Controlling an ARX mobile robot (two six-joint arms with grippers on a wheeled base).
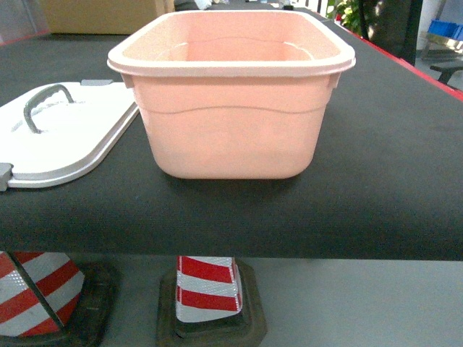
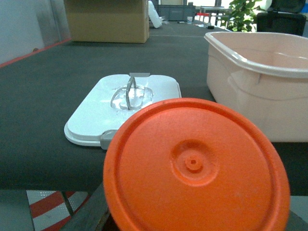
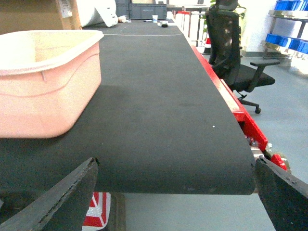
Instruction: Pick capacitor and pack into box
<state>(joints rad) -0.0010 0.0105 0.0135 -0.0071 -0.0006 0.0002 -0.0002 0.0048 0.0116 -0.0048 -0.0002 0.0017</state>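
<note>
In the head view the nearest things are two red-and-white striped cones (image 1: 206,293) on the floor under the table's front edge, at 6 and 8 o'clock. Above them the black table (image 1: 391,181) carries the box (image 1: 231,108), an open pale pink tub at the centre, its inside bare as far as can be seen. The white lid (image 1: 65,137) lies flat at 9 o'clock, its near edge just beside the tub, grey handle (image 1: 45,103) upright. No gripper shows here. In the left wrist view the capacitor (image 2: 197,168) fills the frame from 6 o'clock, its round orange end face turned to the lens; it sits right at the left gripper (image 2: 144,216), of which only a dark sliver shows at the lower edge, so whether the jaws clamp it I cannot tell. Beyond it the lid lies at 10 o'clock, the box at 2 o'clock, a brown cardboard box (image 2: 108,21) at 11 o'clock. In the right wrist view the right gripper (image 3: 173,192) has its dark fingers (image 3: 62,197) spread wide at 7 and 5 o'clock, nothing between them. The box stands at 9 o'clock, a black office chair (image 3: 236,62) at 2 o'clock beside the table.
</note>
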